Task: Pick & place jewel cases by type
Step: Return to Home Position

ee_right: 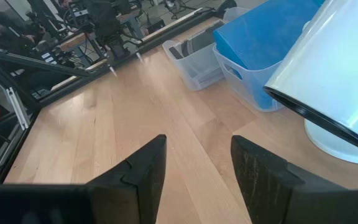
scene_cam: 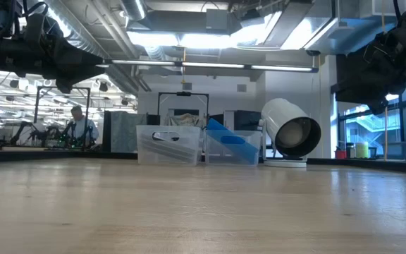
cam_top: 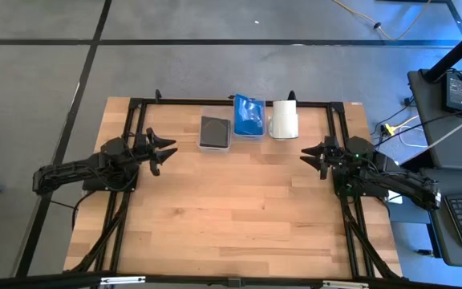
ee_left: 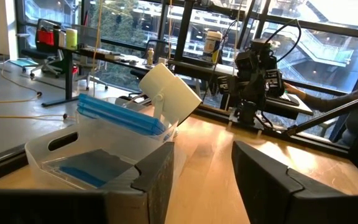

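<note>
The table (cam_top: 231, 209) carries two clear bins side by side at its far edge, with a white hollow cylinder on a stand just beside the right one.

The left bin (cam_top: 215, 148) holds the dark jewel cases (cam_top: 214, 131), lying flat inside it. The right bin (cam_top: 249, 136) holds the blue jewel cases (cam_top: 248, 115). These are tilted, and in the low view the blue cases (scene_cam: 228, 137) stick out above the bin's rim. The number of cases in either bin cannot be told. No case lies on the bare table.

The left gripper (cam_top: 165, 154) is raised over the table's left side, well apart from the bins. Its fingers are spread and hold nothing. The right gripper (cam_top: 307, 157) is raised over the right side, near the cylinder. Its fingers are likewise spread and empty. Both grippers point inward, toward each other.
</note>
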Robot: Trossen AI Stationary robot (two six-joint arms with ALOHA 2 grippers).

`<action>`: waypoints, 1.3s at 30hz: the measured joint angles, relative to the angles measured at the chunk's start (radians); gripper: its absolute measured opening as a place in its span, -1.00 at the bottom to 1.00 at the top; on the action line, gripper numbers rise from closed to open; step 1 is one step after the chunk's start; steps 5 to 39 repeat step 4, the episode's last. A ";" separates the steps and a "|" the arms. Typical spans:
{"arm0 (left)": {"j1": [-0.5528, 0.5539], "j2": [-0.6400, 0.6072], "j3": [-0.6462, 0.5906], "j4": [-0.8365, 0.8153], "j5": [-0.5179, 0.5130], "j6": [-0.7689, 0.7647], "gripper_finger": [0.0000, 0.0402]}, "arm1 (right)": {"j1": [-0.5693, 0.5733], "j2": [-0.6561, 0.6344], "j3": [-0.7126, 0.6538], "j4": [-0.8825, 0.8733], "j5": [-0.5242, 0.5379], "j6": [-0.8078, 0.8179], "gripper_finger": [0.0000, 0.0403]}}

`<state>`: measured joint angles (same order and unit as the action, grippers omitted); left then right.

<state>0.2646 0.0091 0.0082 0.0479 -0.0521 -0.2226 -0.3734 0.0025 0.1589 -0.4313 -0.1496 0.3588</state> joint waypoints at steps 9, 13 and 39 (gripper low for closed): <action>0.000 0.000 0.000 0.000 0.000 0.000 -0.20 | 0.000 0.000 0.000 0.000 0.000 0.000 -0.09; 0.000 0.000 0.000 0.000 0.000 0.000 -0.20 | 0.000 0.000 0.000 0.000 0.000 0.000 -0.09; 0.000 0.000 0.000 0.000 0.000 0.000 -0.20 | 0.000 0.000 0.000 0.000 0.000 0.000 -0.09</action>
